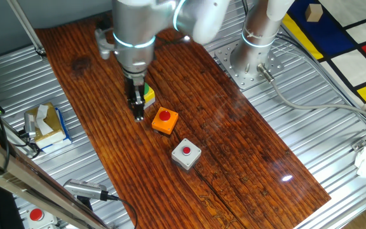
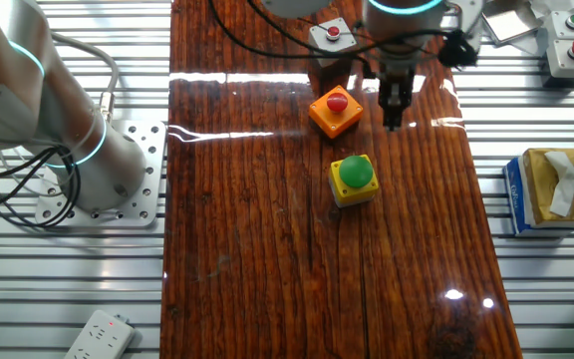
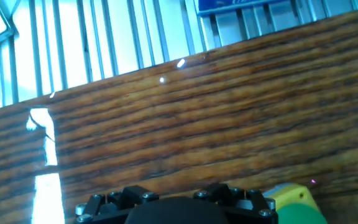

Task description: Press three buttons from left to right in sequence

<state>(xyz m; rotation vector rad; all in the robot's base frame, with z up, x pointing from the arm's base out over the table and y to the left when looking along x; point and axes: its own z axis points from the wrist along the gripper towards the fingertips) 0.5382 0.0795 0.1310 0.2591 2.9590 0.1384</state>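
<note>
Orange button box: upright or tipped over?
Upright. The orange button box sits flat on the wooden board with its red cap facing up in both fixed views; the gripper is beside it, not on it.

Bright overhead glare — hand view blurred.

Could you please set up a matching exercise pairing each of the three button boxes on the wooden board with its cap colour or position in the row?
Things:
1. yellow button box
2. orange button box
3. grey button box

Descriptions:
A. middle of the row, red cap
B. green cap
C. end of the row, red cap

Pairs: 1-B, 2-A, 3-C
</note>
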